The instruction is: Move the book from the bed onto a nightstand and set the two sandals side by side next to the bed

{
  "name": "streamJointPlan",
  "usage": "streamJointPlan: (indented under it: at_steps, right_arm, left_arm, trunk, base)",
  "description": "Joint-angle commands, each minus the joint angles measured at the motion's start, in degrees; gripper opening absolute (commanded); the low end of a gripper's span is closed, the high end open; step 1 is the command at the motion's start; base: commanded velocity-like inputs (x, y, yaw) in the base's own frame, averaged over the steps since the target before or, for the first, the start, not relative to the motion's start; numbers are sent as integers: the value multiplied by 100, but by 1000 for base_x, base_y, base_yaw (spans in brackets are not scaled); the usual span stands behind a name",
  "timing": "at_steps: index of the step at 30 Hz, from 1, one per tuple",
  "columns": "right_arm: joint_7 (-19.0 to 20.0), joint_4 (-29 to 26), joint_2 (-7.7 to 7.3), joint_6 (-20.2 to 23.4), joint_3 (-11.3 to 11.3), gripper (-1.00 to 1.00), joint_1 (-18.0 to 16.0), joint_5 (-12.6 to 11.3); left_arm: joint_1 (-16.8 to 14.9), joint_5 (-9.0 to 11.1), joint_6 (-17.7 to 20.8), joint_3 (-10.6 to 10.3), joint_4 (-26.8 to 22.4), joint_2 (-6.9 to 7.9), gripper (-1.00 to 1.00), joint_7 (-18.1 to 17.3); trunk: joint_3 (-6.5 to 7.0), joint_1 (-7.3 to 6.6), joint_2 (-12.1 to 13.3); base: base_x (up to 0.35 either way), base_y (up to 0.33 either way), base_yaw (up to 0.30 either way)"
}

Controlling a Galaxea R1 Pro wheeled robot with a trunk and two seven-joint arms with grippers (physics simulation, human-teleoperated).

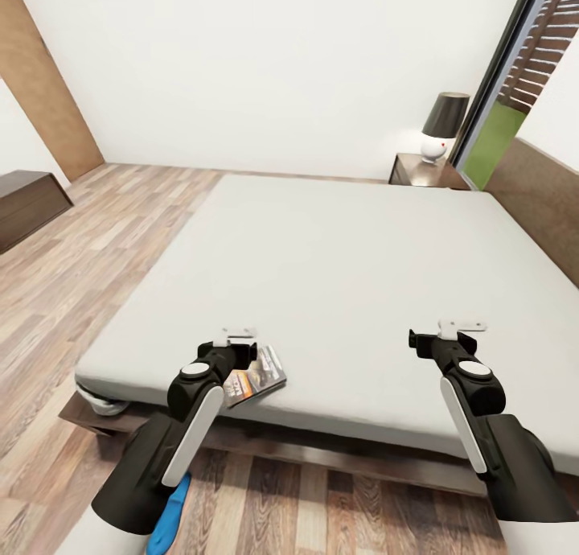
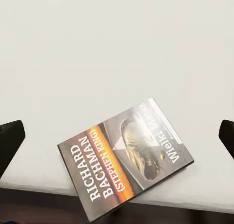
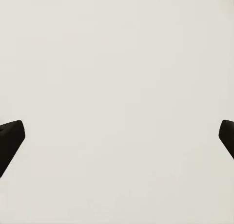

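The thin glossy grey-and-orange book (image 2: 126, 158) lies unmoved at the grey-mattressed bed's (image 1: 338, 273) edge beneath the spread, released left hand (image 2: 117, 136); one bright-blue sandal (image 1: 170, 516), probably unplaced, lies on the floor.

Head camera overlooks the bed (image 1: 338, 257); wrist cameras face down (close) at its mattress.

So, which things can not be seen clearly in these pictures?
- Blue sandal: head view, mostly hidden by the left arm; a second one cannot be made out.
- Book: head view, partly covered by the left end effector.
- Nightstand: drawers hidden behind the bed.
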Motion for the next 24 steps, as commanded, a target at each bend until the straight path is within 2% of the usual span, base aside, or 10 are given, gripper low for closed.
streamJointPlan:
  at_steps: [1,16,24]
  right_arm:
    - [-55,-5,-7,22,13,100,-4,-58]
    - [-63,-9,-6,40,27,100,-5,-34]
    - [-63,-3,-6,40,25,100,-3,-34]
  left_arm:
    - [-5,59,13,-7,-4,2,100,58]
    - [70,9,14,-6,-3,2,100,60]
    - [82,5,14,-7,-3,-1,100,60]
  trunk:
    - [21,-23,39]
    - [338,-352,641]
    - [551,-528,962]
  base:
    - [0,0,154]
    - [-7,0,18]
    - [-262,0,0]
